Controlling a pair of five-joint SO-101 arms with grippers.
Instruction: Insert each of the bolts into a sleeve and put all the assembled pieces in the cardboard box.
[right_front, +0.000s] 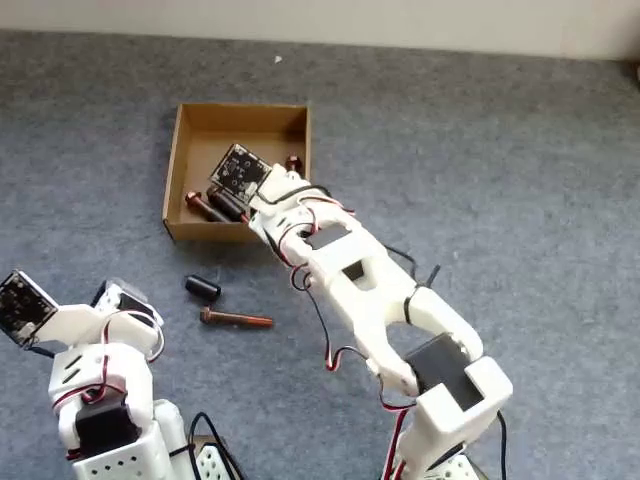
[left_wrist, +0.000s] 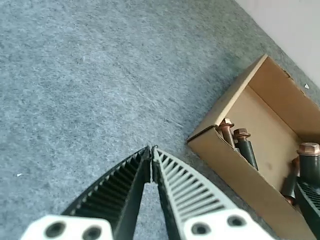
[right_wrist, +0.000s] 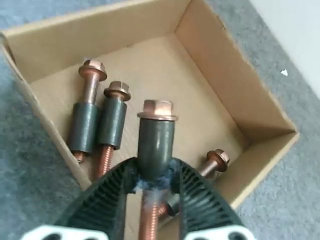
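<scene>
Right gripper (right_wrist: 153, 171) clamped on sleeved bolt (right_wrist: 156, 134), held inside cardboard box (right_wrist: 230, 90), likely for release beside two finished pieces (right_wrist: 111, 122) (one more partly hidden). Left gripper (left_wrist: 151, 150) closed, empty, near-left. Loose sleeve (right_front: 202, 288) and bare bolt (right_front: 236, 319) on carpet, near side of box.

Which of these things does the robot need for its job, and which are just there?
For the job:
cardboard box
bolt in a sleeve, held by the right gripper
two finished pieces side by side in the box
loose sleeve and loose bolt on the carpet
left gripper, shut and holding nothing

Just there:
grey carpet
pale wall
</scene>
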